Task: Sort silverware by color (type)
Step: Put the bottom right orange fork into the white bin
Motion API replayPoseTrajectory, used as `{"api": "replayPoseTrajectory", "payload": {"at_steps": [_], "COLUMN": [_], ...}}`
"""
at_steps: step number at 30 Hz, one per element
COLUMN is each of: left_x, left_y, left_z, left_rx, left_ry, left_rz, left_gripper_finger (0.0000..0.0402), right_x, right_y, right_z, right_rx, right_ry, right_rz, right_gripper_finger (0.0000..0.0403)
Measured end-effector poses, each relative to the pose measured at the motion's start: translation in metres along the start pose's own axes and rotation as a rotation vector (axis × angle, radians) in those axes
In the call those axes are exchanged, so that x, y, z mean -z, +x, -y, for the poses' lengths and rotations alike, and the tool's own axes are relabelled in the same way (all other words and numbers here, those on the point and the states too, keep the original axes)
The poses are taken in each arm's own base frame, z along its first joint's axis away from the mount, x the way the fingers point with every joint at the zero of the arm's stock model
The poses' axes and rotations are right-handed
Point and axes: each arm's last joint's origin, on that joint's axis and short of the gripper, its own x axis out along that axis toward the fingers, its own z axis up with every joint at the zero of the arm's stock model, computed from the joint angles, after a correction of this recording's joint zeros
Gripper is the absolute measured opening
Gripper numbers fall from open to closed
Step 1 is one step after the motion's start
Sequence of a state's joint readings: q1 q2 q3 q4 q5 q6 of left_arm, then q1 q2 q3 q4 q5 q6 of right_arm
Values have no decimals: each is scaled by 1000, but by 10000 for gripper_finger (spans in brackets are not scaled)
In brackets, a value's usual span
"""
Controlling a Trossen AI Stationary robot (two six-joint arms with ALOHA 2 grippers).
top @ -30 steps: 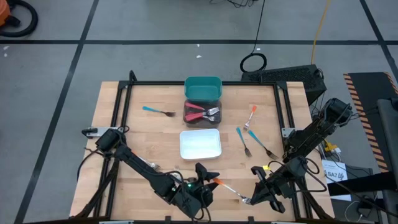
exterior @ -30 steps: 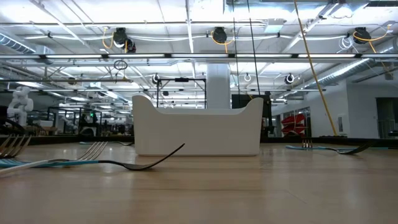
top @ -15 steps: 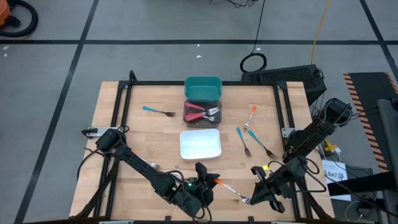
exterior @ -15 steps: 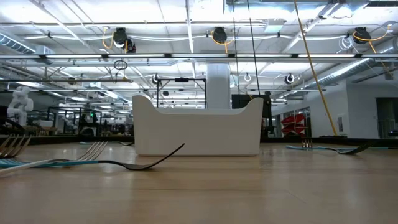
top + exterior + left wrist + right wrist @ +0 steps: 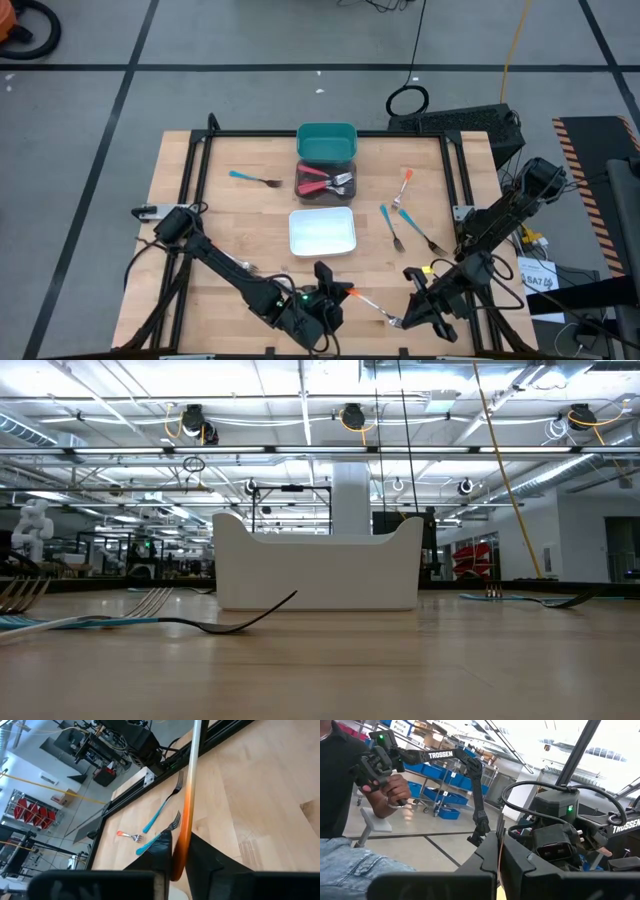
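Observation:
An orange-handled fork (image 5: 368, 304) hangs in the air near the table's near edge, held between my two grippers. My left gripper (image 5: 342, 291) is shut on its orange handle (image 5: 183, 830). My right gripper (image 5: 398, 320) is shut on its metal end. A blue-handled fork (image 5: 255, 180) lies far left on the table. Another orange-handled fork (image 5: 403, 187) and two blue-handled forks (image 5: 392, 228) lie on the right. Red-handled forks (image 5: 322, 182) lie in a dark bin (image 5: 302, 186). The low view shows neither gripper. My left gripper pinches the fork's orange handle near its free end (image 5: 179, 854) between its two fingers (image 5: 159, 851). It comes from the table's left, nearly level, with the fingers lying along the handle. The fork is lifted clear of the table. My right gripper pinches the fork's metal end (image 5: 389, 318) between its two fingers. A thin strip of it (image 5: 498, 827) stands out past the fingertips. It comes from the table's right near corner, roughly level and steeply across the fork, pointing to the near left.
A teal bin (image 5: 327, 141), the dark bin and a white bin (image 5: 322, 231) stand in a row along the table's middle. A black frame rail (image 5: 325, 133) rims the table. A person stands beyond the table in the right wrist view.
My left gripper's fingers have drawn together around the fork's orange handle. Both arms and the fork have stayed in place.

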State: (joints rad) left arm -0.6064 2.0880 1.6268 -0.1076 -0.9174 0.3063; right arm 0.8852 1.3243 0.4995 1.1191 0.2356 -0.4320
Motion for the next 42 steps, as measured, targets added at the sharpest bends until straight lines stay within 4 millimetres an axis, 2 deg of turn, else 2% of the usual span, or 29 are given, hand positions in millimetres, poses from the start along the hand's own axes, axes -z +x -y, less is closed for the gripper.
{"api": "replayPoseTrajectory", "payload": {"at_steps": [4, 10, 18, 23, 28, 35, 42], "left_x": [1, 1, 4, 8, 10, 9, 8], "left_y": [-1, -1, 0, -1, -4, -10, -35], "left_z": [1, 1, 1, 1, 2, -6, -28], "left_rx": [10, 11, -14, -59, -83, -83, -67], "left_ry": [23, 20, 11, 28, 51, 37, -10], "left_rz": [-3, -2, -29, -71, -91, -107, -151], "left_gripper_finger": [11, 9, 8, 8, 7, 7, 7], "right_x": [-1, -1, 4, 7, 8, 9, 6], "right_y": [0, 0, -1, -3, -7, -13, -20], "right_z": [1, 1, 1, 2, 1, -3, -7], "right_rx": [12, 12, 122, 253, 386, 557, 749], "right_ry": [7, 9, 40, 47, 34, 6, 12], "right_rz": [4, 2, -88, -177, -266, -364, -430], "right_gripper_finger": [0, 11, 87, 139, 172, 185, 185]}}
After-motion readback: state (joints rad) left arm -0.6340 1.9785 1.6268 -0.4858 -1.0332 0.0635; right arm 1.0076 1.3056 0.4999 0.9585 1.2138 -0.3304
